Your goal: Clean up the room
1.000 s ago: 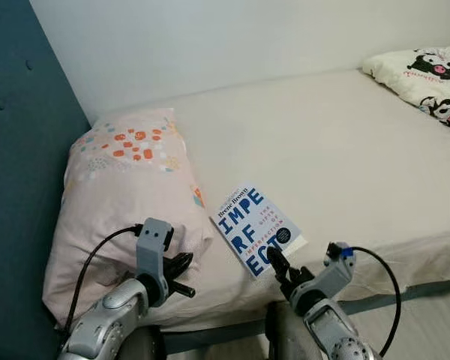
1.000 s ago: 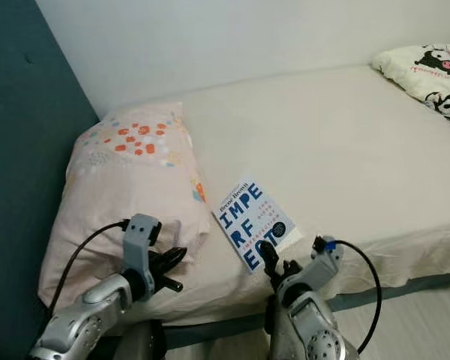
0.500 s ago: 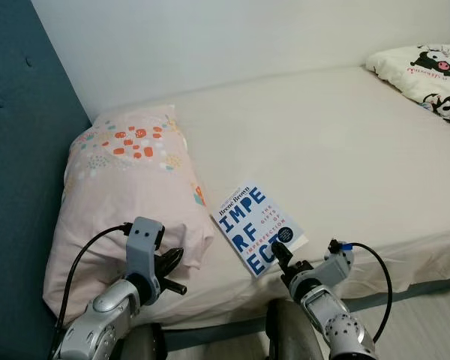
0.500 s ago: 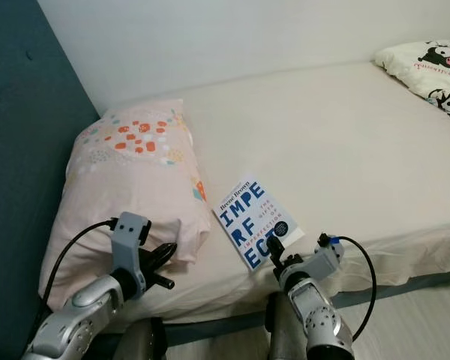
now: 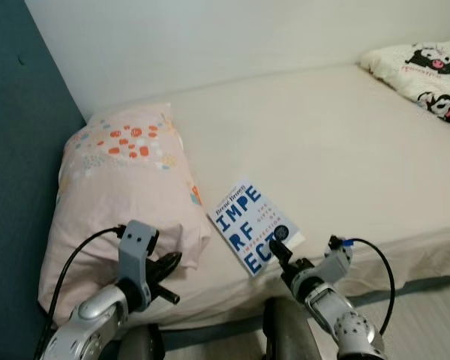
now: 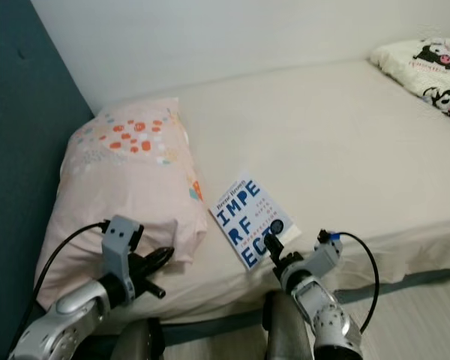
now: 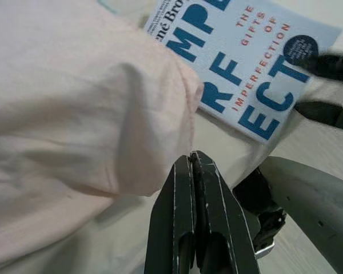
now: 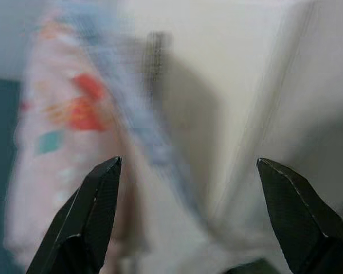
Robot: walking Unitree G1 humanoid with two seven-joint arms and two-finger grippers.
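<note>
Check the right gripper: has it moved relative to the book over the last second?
Yes. The right gripper has come forward over the near corner of the book, reaching its dark round badge; earlier its tips sat at the book's near edge. Fingers open.

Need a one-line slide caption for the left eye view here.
Right gripper, fingers open, reaches the near corner of the blue-and-white book lying on the bed beside a pink pillow.

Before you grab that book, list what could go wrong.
1. The book lies flat near the bed edge; the open right gripper at its near corner could push it along the sheet rather than catch it.
2. A nudge outward might tip it off the mattress.
3. The pink pillow lies close beside the book; the shut left gripper sits at its corner and could snag the fabric.
</note>
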